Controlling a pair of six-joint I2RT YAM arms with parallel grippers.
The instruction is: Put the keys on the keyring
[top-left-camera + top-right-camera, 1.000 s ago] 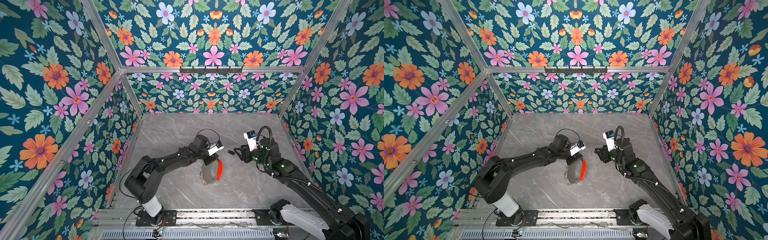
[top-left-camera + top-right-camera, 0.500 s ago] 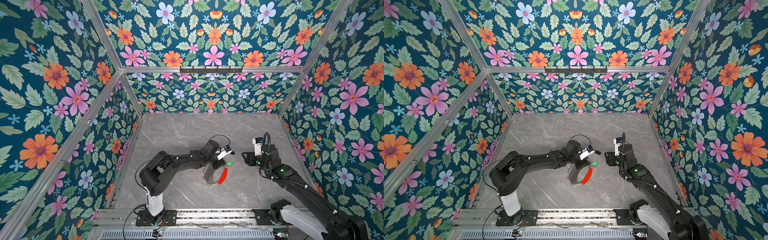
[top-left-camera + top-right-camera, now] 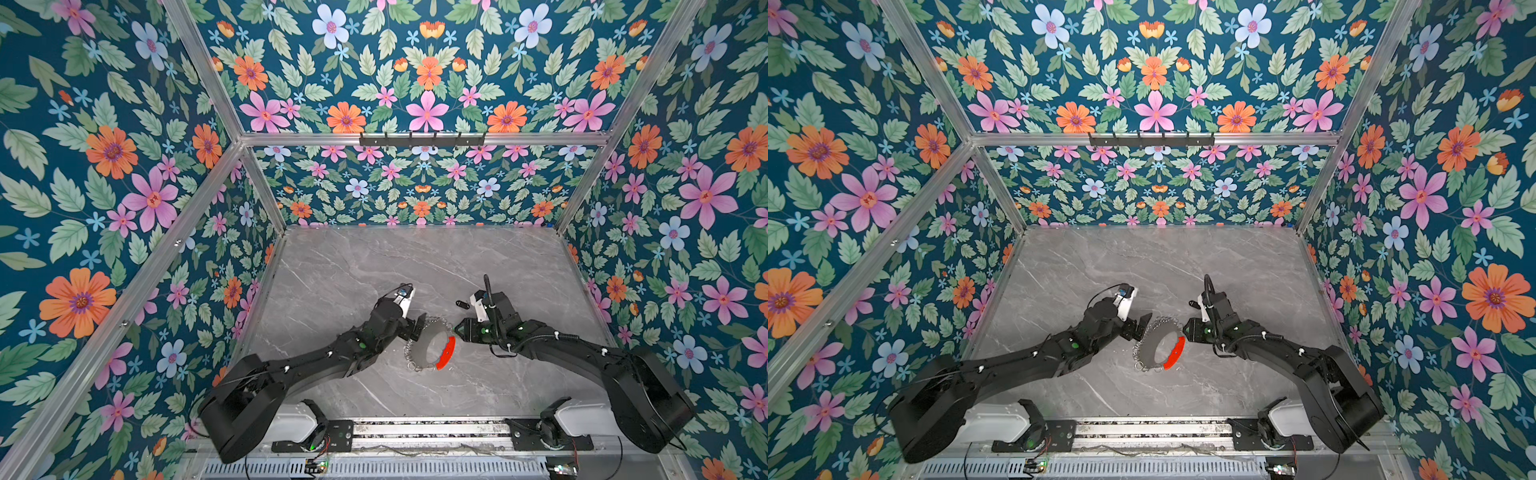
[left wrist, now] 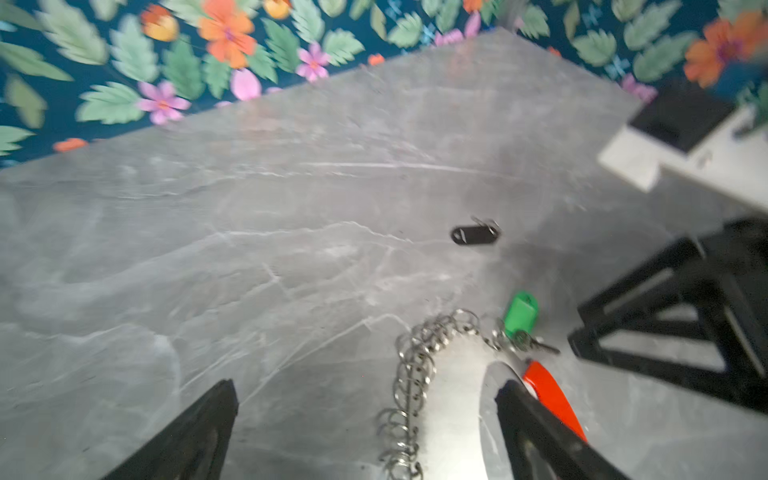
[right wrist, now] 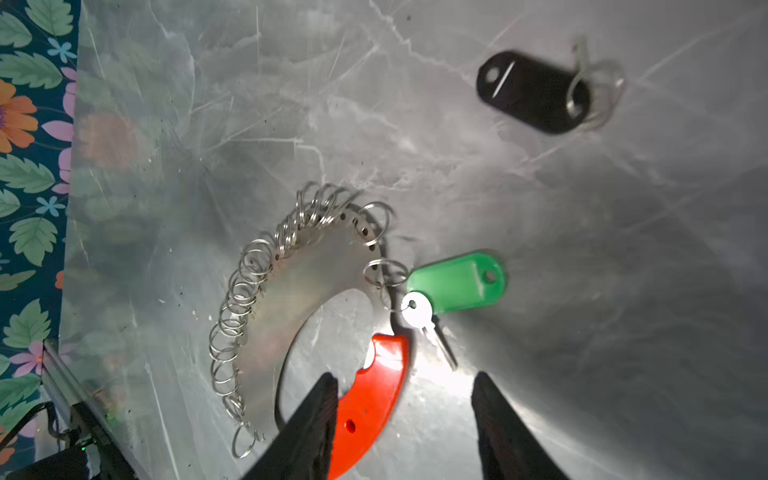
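Marble table [image 3: 353, 270]: green-tagged key [image 5: 455, 282] joined to keyring [image 5: 299, 282]; black-fob key [image 5: 532, 91] apart; left jaws, right jaws released.

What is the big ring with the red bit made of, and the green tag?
The keyring looks like flat grey metal: it reflects light dully. Its red arc seems smooth plastic, evenly coloured and shiny. The green tag also looks plastic, glossy with rounded moulded edges.

keys [image 5: 417, 309]: 2 (one black fob [image 5: 532, 91], one green tag [image 5: 457, 282]) | keyring [image 5: 299, 286]: 1 | arms [image 3: 316, 361]: 2
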